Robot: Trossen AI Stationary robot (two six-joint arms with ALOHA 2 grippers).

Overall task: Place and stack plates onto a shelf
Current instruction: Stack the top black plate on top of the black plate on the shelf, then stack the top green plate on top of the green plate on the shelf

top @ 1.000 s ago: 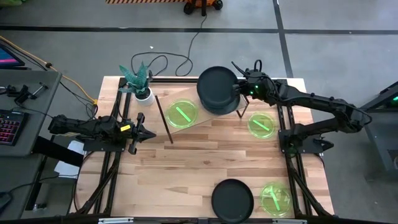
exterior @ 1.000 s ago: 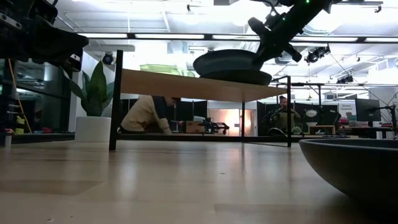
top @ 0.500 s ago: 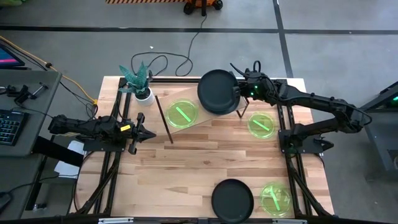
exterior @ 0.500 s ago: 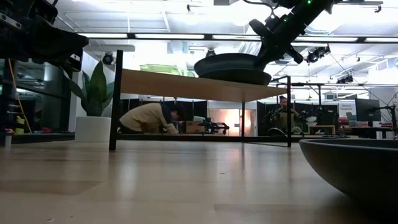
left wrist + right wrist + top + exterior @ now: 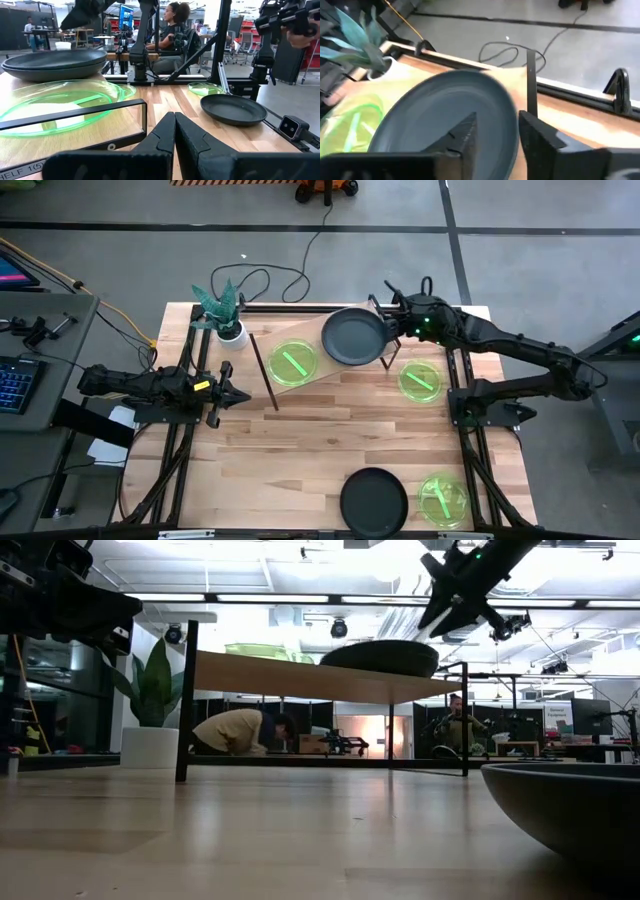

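The right pincer [image 5: 388, 314] hangs released above the shelf's [image 5: 310, 380] right end, beside the dark grey plates [image 5: 354, 338]: stiff, smooth-rimmed, probably slippery, best pinched at the rim.

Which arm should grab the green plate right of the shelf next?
Right. Its end effector is open above the shelf, just released from the grey plates, close to that green plate. The left end effector sits shut, across the shelf.
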